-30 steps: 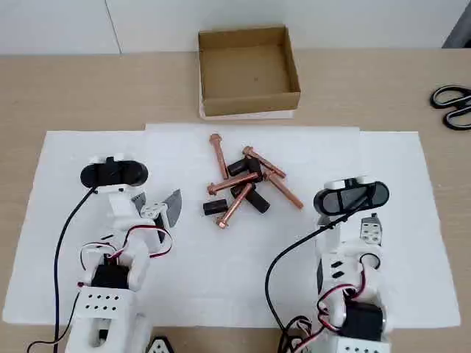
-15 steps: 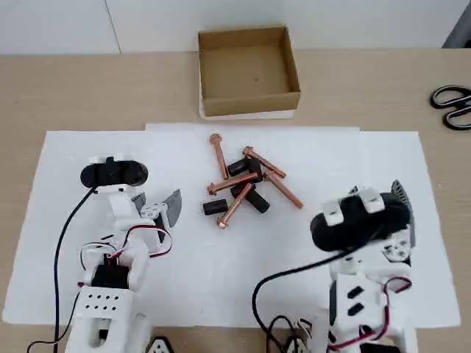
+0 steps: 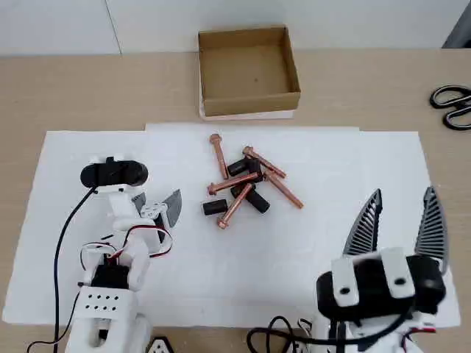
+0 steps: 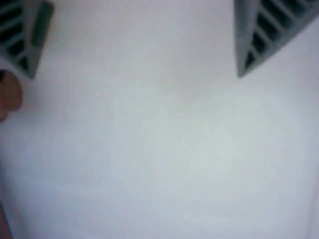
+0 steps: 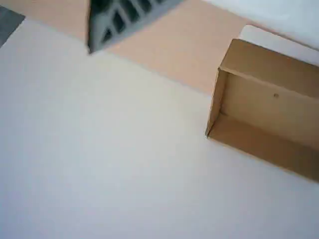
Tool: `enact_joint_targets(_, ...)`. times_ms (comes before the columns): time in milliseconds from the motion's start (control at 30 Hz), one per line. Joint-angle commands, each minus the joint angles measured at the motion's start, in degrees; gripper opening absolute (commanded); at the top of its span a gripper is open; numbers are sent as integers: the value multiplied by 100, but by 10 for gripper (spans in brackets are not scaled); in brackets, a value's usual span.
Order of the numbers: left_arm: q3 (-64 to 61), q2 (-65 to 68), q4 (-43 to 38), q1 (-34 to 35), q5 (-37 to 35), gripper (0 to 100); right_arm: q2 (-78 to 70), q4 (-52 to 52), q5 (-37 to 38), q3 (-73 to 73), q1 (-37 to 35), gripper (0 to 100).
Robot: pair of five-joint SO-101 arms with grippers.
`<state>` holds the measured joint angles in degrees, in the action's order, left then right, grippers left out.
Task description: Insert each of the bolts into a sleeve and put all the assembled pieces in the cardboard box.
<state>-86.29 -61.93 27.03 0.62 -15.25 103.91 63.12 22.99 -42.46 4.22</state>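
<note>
Copper bolts and black sleeves lie heaped on the white sheet, just right of the left gripper and ahead-left of the right gripper, farther from that one. Both grippers are spread open, holding nothing. The cardboard box stands on the desk, well ahead of both.

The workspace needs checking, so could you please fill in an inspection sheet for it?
Surface: white sheet over a wooden table.
Job's things: copper bolts and black sleeves piled loose mid-sheet; cardboard box empty, beyond the sheet.
Clutter: scissors at the table's right edge.
Grippers: left gripper open, empty, over the sheet; right gripper open, empty, over the sheet.
Cables: left arm's cable and right arm's cable, both black, away from the pile.
Surroundings: white wall behind the table.
</note>
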Motion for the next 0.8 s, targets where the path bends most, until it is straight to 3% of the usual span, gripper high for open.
enact_joint_targets(0,31,-70,-97,-9,0,246,-66,-40,26,334,40,200)
enact_joint_targets(200,31,-70,-97,-9,0,246,-84,13,26,484,75,200)
enact_joint_targets(433,31,-70,-97,-9,9,246,-84,-22,26,501,734,200)
enact_joint_targets(767,22,-70,-211,-123,26,246,-919,31,-308,1582,752,200)
